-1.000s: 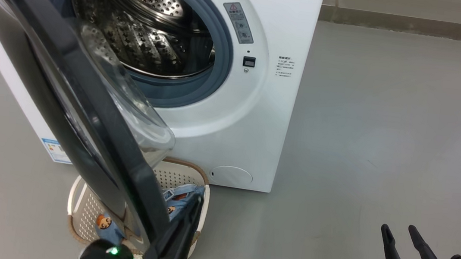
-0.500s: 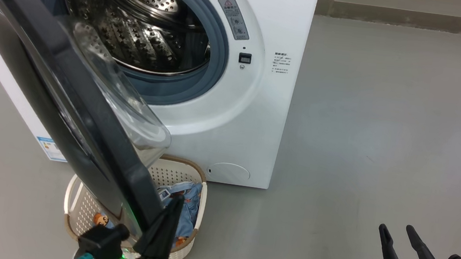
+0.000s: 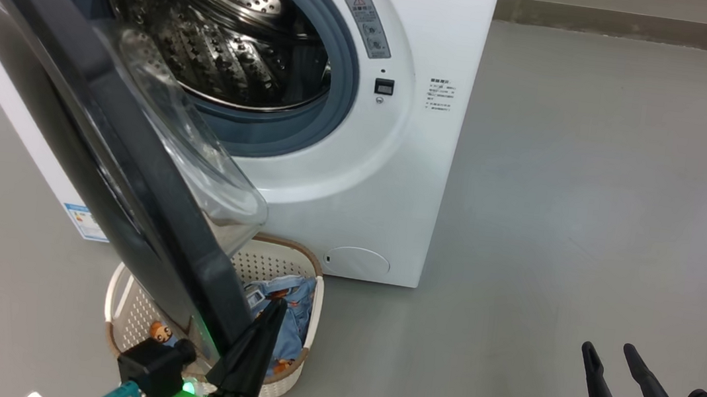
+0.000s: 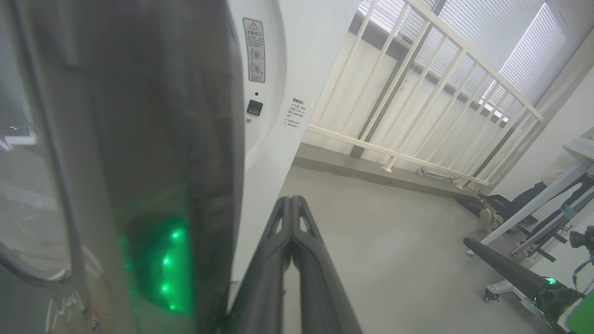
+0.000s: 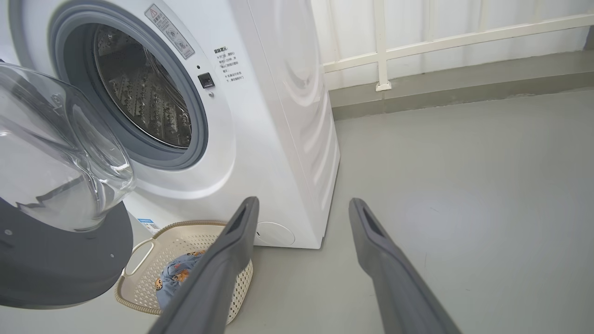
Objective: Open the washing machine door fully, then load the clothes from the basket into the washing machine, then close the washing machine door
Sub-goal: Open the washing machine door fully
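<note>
- The door-opening step is judged to be in hand: the washing machine door (image 3: 99, 149) is seen partly swung out from the washing machine (image 3: 408, 185), hanging over the basket (image 3: 266, 262) on the floor (image 3: 558, 215).
- The left pincer (image 3: 278, 306) is shut with nothing held, its tips set just beside the door's free edge; contact cannot be told.
- The right pincer (image 3: 609, 351) is held wide open and empty, well apart to the right.
- A further outward push is called for, so that the clothes (image 3: 294, 311) in the basket are uncovered.
- The floor is smooth and grey; a white railing (image 4: 417, 93) is seen behind.
</note>
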You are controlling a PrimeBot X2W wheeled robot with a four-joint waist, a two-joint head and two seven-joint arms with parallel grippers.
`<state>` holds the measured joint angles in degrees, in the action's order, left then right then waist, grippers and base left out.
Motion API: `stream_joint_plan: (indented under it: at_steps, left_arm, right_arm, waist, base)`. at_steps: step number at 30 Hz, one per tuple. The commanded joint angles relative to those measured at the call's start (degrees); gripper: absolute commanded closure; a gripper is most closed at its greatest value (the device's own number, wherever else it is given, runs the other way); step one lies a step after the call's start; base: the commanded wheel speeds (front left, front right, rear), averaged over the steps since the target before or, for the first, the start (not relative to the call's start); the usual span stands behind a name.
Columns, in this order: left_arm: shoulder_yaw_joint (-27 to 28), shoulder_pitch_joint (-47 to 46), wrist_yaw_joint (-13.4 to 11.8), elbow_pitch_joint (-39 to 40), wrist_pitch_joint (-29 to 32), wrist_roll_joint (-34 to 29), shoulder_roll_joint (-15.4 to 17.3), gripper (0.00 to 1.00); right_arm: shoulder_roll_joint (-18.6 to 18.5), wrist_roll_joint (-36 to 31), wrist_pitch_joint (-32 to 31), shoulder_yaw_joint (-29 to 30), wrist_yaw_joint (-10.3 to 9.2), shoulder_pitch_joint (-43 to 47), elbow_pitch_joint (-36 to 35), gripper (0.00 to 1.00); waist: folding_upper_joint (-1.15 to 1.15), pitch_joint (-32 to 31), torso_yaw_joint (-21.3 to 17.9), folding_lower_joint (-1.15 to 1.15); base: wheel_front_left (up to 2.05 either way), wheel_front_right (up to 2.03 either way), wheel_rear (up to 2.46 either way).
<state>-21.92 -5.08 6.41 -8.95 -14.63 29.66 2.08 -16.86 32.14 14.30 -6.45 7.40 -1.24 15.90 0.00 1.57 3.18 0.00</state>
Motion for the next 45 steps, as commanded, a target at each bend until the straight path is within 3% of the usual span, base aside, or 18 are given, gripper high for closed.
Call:
stream_joint_plan:
  at_steps: [1, 19, 45]
  left_arm:
    - [3.13, -2.41, -0.27, 0.86, -0.37, 0.21, 0.8, 1.0]
    - [4.59, 0.69, -3.31, 3.35, -0.37, 0.59, 0.8, 1.0]
    - [5.1, 3.93, -6.5, 7.3, -0.37, -1.48, 0.8, 1.0]
  right_arm:
    - [-0.92, 0.26, 0.7, -0.81, 0.09, -1.17, -1.56, 0.0]
    - [-0.83, 0.13, 0.7, -0.86, 0.09, -1.0, -1.93, 0.0]
    - [-0.72, 0.24, 0.7, -1.78, 0.09, -0.98, -2.13, 0.0]
  waist:
    - [0.0, 0.0, 0.23, 0.0]
    - [0.0, -0.09, 3.99, 0.0]
    - [0.0, -0.1, 12.35, 0.0]
  base:
    - [0.0, 0.0, 0.0]
    - [0.0, 0.0, 0.0]
    - [0.0, 0.0, 0.0]
